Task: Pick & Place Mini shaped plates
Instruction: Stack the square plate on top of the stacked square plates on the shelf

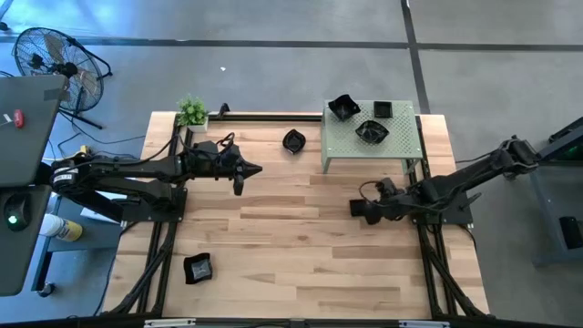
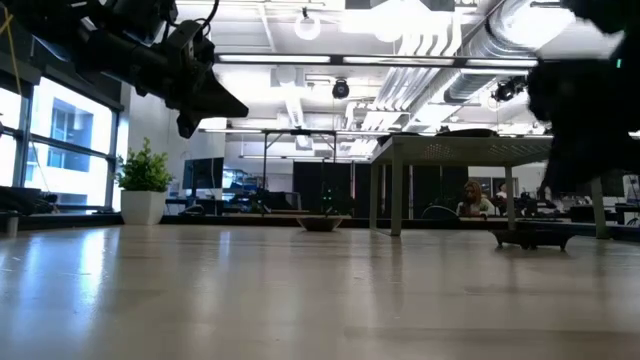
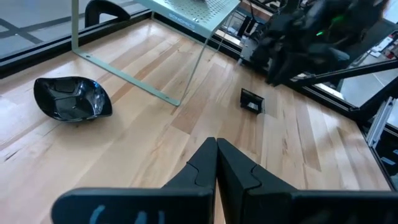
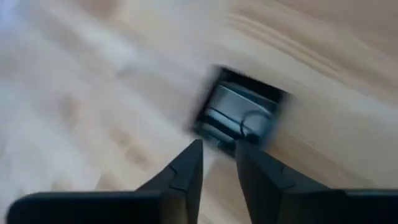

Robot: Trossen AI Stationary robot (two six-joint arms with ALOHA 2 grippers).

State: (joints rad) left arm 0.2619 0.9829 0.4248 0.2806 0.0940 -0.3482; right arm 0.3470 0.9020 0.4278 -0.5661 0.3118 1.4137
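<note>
My right gripper hovers over a small square black dish that lies flat on the wood right of the table's middle; its fingers stand slightly apart and touch nothing. Seen from table height, this dish rests on the table under the right arm. My left gripper is shut and empty, raised over the left-centre and pointing right. A wavy black dish sits near the far edge. A square dish lies near the left-near corner. Three more dishes sit on the green stand.
The pale green perforated stand occupies the far right of the table on thin legs. A small potted plant sits at the far left corner. A black rail runs along the far edge. A person shows far behind the table.
</note>
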